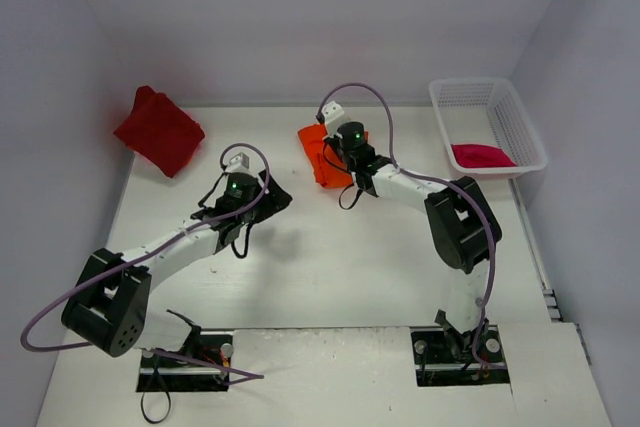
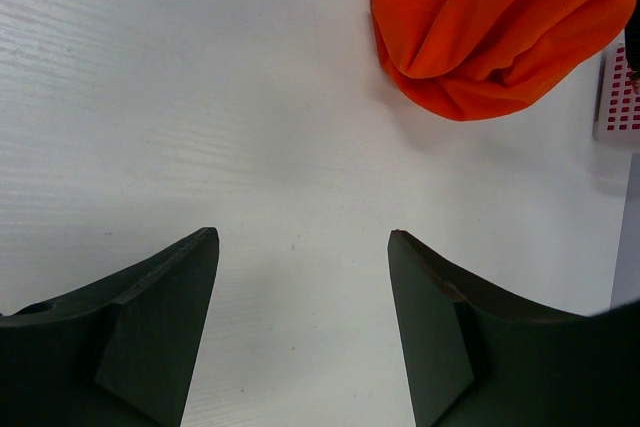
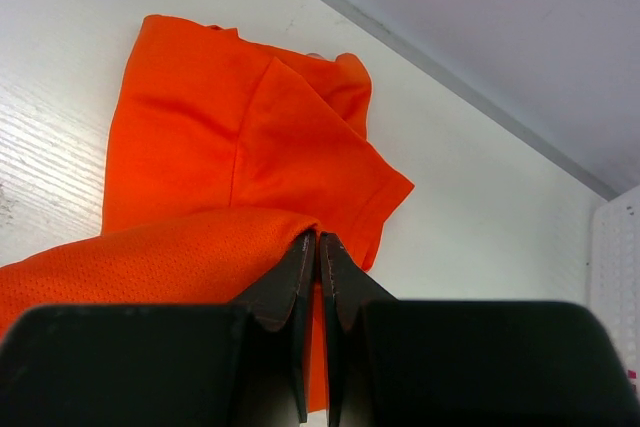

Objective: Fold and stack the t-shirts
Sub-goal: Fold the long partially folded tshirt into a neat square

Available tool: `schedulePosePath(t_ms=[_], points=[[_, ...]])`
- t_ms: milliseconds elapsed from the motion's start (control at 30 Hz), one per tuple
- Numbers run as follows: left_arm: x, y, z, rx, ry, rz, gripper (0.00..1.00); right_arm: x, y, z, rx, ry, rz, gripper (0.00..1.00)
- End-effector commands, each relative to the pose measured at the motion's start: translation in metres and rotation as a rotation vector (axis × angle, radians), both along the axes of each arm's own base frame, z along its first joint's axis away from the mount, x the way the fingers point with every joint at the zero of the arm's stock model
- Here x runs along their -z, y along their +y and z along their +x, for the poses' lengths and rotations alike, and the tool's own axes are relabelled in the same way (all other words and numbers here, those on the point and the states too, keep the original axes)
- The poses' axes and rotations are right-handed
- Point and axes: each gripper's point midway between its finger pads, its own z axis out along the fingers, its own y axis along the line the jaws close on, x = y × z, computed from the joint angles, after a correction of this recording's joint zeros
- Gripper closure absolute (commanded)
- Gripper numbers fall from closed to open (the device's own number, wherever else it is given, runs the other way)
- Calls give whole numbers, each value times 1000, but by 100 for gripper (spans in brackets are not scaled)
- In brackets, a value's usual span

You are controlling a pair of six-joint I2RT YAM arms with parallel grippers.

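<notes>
The orange t-shirt (image 1: 314,155) lies bunched near the middle of the table's far side. My right gripper (image 1: 330,150) is over it, shut on a fold of its cloth. In the right wrist view that fold rises up to the closed tips (image 3: 318,237), and the rest of the orange t-shirt (image 3: 230,127) lies flat beyond. My left gripper (image 1: 272,197) hovers left of it, open and empty (image 2: 300,235), with the orange t-shirt (image 2: 490,27) ahead to the right. A dark red t-shirt (image 1: 158,132) lies folded into a square at the far left. A crimson-pink t-shirt (image 1: 482,155) lies in the basket.
A white mesh basket (image 1: 470,87) stands at the far right, against the right wall; its edge shows in the left wrist view (image 2: 620,97) and the right wrist view (image 3: 615,257). White walls close in the table at the back and on both sides.
</notes>
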Motion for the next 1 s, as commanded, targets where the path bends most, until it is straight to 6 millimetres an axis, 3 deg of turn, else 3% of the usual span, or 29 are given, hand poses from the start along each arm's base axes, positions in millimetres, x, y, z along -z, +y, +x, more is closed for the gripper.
schedulePosePath(t_ms=[0, 133, 200, 233, 300, 433, 467, 500, 567, 600, 767, 833, 867, 900, 967], points=[[-50, -10, 25, -1, -131, -53, 37, -39, 4, 17, 8, -110, 62, 100], [-51, -16, 42, 4, -145, -34, 37, -43, 1, 15, 11, -114, 70, 100], [-64, -23, 56, 9, -191, -72, 37, -42, -2, 14, 14, -113, 69, 100], [-61, -26, 63, 7, -195, -89, 37, -44, -1, 13, 13, -116, 72, 100], [-78, -33, 79, 17, -260, -138, 37, -47, -3, 12, 17, -120, 77, 100], [-68, -39, 108, 25, -257, -151, 37, -48, -5, 7, 15, -118, 87, 100], [-77, -36, 119, 19, -297, -178, 37, -51, -4, 6, 14, -121, 91, 100], [-68, -38, 124, 29, -286, -198, 37, -50, -5, 5, 15, -118, 91, 100], [-76, -36, 139, 24, -328, -238, 37, -51, -8, 4, 21, -119, 91, 100], [-66, -38, 143, 33, -306, -254, 37, -51, -8, 3, 20, -119, 90, 100], [-57, -37, 169, 27, -322, -311, 37, -50, -15, -2, 31, -119, 77, 100], [-68, -36, 178, 35, -365, -345, 38, -49, -17, -3, 34, -116, 72, 100], [-64, -38, 182, 35, -359, -363, 38, -48, -17, -4, 34, -113, 71, 100], [-76, -40, 187, 45, -396, -385, 41, -47, -17, -4, 34, -112, 70, 100], [-75, -47, 191, 68, -391, -421, 43, -47, -17, -4, 34, -110, 69, 100]])
